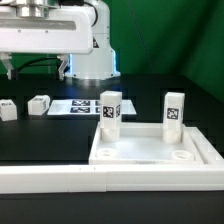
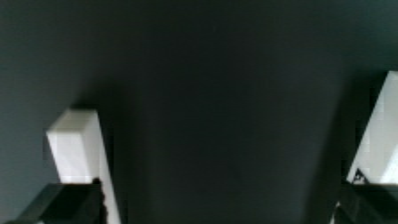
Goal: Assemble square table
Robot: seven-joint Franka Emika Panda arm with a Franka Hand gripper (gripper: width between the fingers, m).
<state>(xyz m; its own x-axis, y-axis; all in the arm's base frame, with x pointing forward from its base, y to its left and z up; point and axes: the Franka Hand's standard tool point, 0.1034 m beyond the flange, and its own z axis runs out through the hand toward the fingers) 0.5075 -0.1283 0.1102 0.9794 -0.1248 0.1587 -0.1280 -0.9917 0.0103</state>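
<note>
Claw [image 2: 222, 140] spread wide open. Only the dark surface [image 2: 214, 90] between its two black fingers [image 2: 73, 150] in the wrist view.

Big white square top [image 1: 150, 152] at the front of the exterior view. Flat on the black surface, tray side up, with a raised rim all round. A round socket [image 1: 181, 156] in the near corner on the exterior view's right, and another socket [image 1: 103, 155] in the near corner on the exterior view's left.

Two short white legs up on end at the far side of the square top. One standing leg [image 1: 110, 108] at the far corner on the exterior view's left. The other standing leg [image 1: 173, 110] further toward the exterior view's right. A black-and-white square tag on the front of each. Both stuck in the far sockets, feet in plain view inside the rim.

Two more legs on their sides on the surface, well apart from the square top, off to the exterior view's left and a bit further back. One lying leg [image 1: 40, 103] nearer the square top, the second lying leg [image 1: 8, 108] right at the picture's edge.

Marker board [image 1: 85, 105] flat on the surface just behind the square top. Long white wall [image 1: 45, 180] along the near edge of the square top, touching it. White robot arm [image 1: 95, 45] far behind the square top.
</note>
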